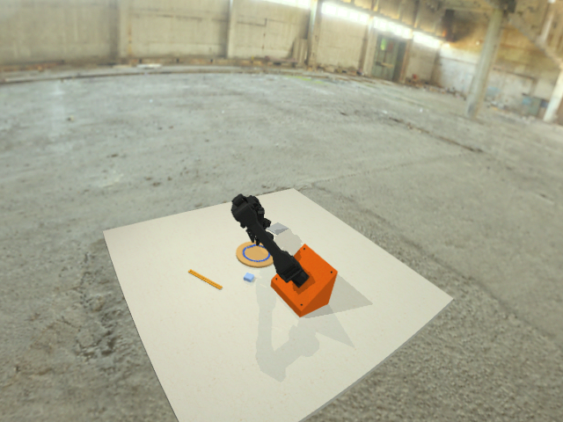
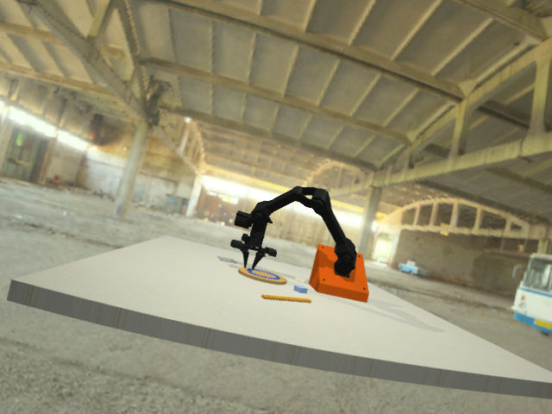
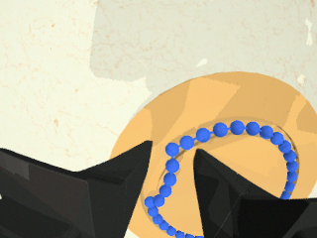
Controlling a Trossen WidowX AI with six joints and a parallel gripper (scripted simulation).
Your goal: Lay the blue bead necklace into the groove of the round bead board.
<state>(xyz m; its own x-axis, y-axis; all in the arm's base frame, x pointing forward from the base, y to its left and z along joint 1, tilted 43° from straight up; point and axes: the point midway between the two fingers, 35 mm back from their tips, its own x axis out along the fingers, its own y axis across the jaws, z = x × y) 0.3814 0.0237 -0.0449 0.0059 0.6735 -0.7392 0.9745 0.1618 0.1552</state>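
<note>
Wrist view: round bead board [image 1: 240, 257] [image 2: 283, 282] [image 3: 223, 91]; blue bead necklace [image 1: 244, 258] [image 2: 277, 277] [image 3: 237, 127] on it, partly off groove; limp, light, probably rolls. Best hold: inward kink. Claw [image 1: 254, 241] [image 2: 248, 268] [image 3: 173, 151] apart, apparently gripping nothing.

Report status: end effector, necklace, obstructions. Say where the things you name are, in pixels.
End effector [image 1: 254, 243] [image 2: 248, 269] [image 3: 173, 151] open, above board [image 1: 243, 260] [image 2: 279, 282] [image 3: 213, 89]. Blue necklace [image 1: 244, 257] [image 2: 268, 277] [image 3: 237, 127] on board, kinked inward, partly off groove. No obstruction seen; blue block [image 1: 248, 277] [image 2: 300, 289] beside board.
</note>
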